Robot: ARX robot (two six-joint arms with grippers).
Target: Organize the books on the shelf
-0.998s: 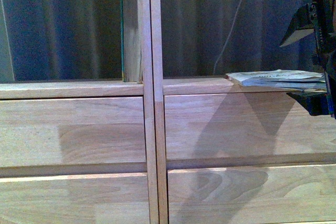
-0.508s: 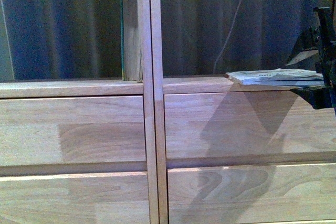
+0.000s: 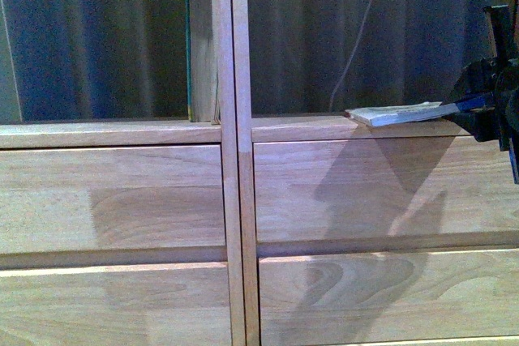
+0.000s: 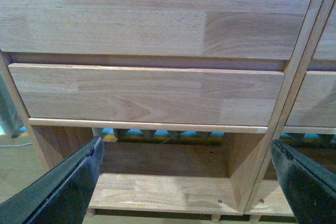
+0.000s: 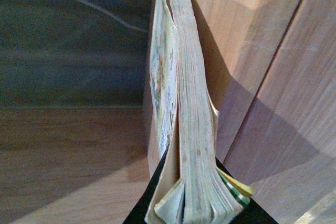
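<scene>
The left gripper (image 4: 187,148), fingers spread and empty, hangs low before the wide light-wood shelving unit (image 3: 235,200). At 3 o'clock in the front view, the right gripper (image 3: 477,111) is clamped on a floppy bundle of thin softcover booklets (image 3: 397,113). The bundle's free end tips down at the right compartment's ledge (image 3: 300,129). If pushed forward, that end could snag and buckle, or loose pages could slip out.

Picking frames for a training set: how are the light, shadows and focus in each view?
Front view: grainy, blue-tinted; books and right fingers throw a broad shadow over the drawer front. Left wrist view: sharp, evenly lit, left fingers dark. Right wrist view: books close and slightly soft; a diagonal shadow crosses the shelf.
</scene>
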